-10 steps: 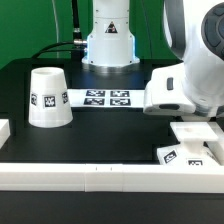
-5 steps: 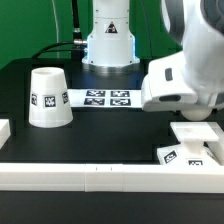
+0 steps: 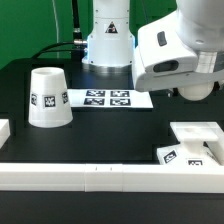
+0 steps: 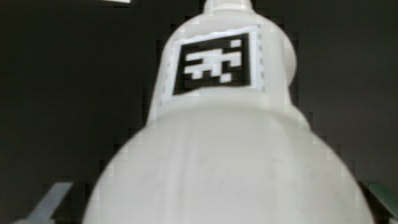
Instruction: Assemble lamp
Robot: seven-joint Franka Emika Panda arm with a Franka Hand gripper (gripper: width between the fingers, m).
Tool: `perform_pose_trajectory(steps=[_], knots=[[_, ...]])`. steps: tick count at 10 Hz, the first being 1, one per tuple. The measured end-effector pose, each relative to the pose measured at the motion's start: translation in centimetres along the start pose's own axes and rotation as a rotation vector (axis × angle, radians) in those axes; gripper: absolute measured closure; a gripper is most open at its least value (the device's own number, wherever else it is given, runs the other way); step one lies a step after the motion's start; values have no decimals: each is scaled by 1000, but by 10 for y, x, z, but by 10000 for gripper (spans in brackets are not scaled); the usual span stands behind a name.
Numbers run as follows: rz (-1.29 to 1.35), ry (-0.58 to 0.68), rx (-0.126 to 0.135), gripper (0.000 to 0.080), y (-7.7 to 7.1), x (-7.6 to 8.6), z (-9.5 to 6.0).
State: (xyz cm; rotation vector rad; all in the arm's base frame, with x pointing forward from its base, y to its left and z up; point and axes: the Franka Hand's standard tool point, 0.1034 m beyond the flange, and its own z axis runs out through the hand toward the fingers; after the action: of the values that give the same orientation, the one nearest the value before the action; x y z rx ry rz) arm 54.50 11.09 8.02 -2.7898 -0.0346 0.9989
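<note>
Bulb clamped in the gripper

The jaws sit closed on the bulb's wide body, with its tagged neck pointing away from the wrist. In the exterior view the arm hangs at 2 o'clock, the shade stands at 9 o'clock, and the base block lies at 4 o'clock.

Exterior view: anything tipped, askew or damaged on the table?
Nothing stands out. The shade stands wide end down at the exterior view's left, the base lies flat at its right, and the marker board lies between them. The bulb looks whole in the wrist view.
</note>
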Motion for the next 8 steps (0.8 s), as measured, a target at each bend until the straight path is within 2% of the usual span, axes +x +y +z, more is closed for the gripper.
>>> perform_pose_trajectory(steps=[2,3,4,5,6,7,8], knots=[[0,0,0,223,0,0,0],[1,94,-1,223,0,11,-6],[-24,172,-7,223,1,11,-12],[-61,229,-13,223,5,5,-27],[-95,335,-23,223,7,5,-50],[-111,361,-26,223,9,-2,-63],[-112,428,-28,223,8,3,-78]])
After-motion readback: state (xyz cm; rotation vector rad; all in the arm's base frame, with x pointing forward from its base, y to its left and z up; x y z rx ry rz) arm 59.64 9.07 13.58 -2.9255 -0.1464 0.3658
